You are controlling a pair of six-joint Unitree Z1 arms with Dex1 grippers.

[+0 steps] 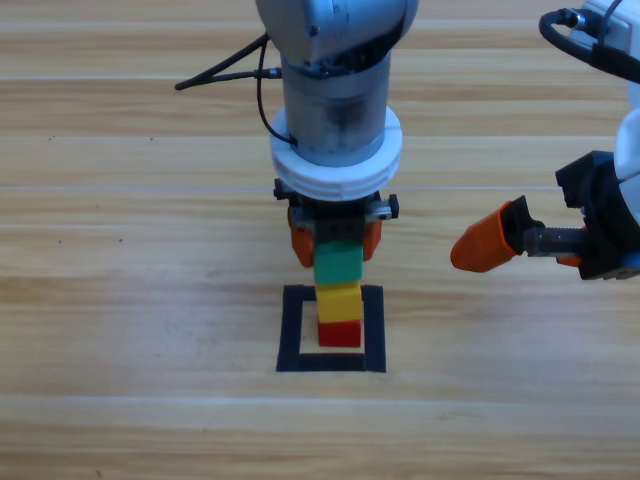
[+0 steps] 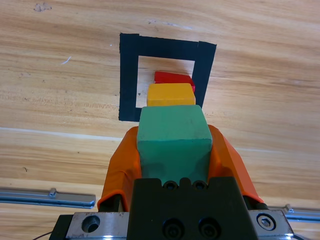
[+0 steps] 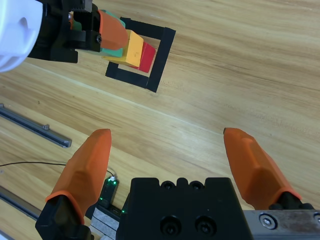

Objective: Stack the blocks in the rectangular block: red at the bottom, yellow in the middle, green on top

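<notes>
Inside the black tape square (image 1: 296, 335) (image 2: 128, 75) (image 3: 162, 55) stands the red cube (image 1: 340, 335) (image 2: 172, 77) (image 3: 146, 57), with the yellow cube (image 1: 339, 302) (image 2: 170, 95) (image 3: 134, 47) on top of it. The green cube (image 1: 338, 266) (image 2: 172, 135) (image 3: 115, 51) is directly over the yellow one and appears to touch its top. My left gripper (image 1: 337, 252) (image 2: 173, 137) comes straight down from above, shut on the green cube's sides. My right gripper (image 1: 480, 248) (image 3: 167, 132) hangs open off to the right of the stack, with nothing between its jaws.
A black cable (image 1: 225, 72) trails over the table behind the left arm. Metal rails (image 2: 47, 196) (image 3: 35, 127) lie on the wood on the arms' side of the table.
</notes>
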